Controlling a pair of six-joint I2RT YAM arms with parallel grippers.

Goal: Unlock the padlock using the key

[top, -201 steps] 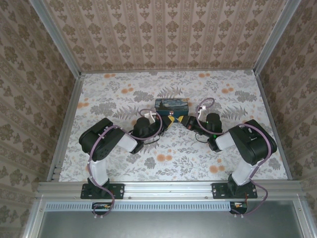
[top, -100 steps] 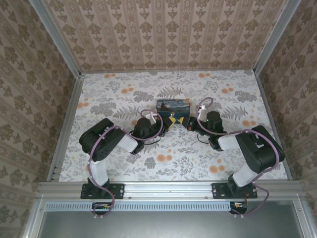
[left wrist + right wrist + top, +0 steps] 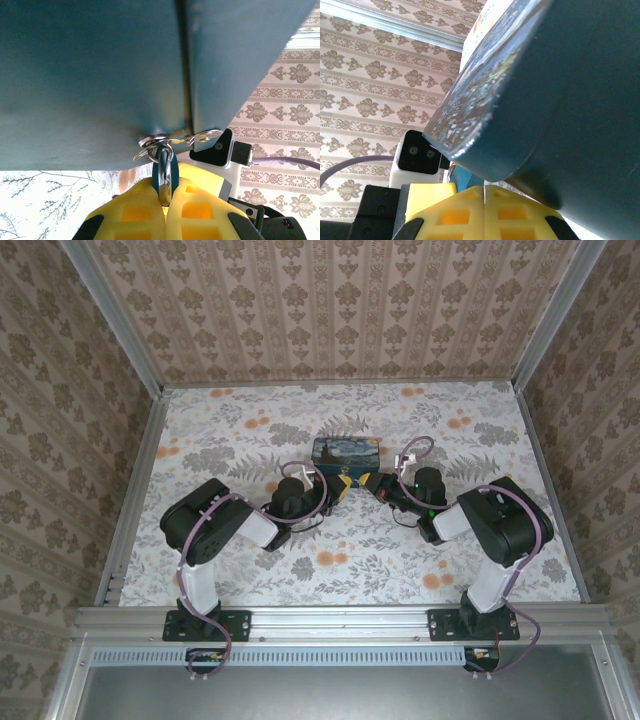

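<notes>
Right arm has swung its elbow back inward since half a second ago, while the painted box stays at the middle of the table. The left gripper is clamped on what seems to be the padlock, hanging at the hasp on the box's near face. The right gripper has its fingers pressed together just beside the box.

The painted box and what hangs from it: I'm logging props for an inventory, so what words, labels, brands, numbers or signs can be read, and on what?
No text can be read in these pictures.
On the painted box: a blue-and-yellow painting print, with no legible words.
On the padlock at the box's clasp: no brand or number can be made out.
</notes>
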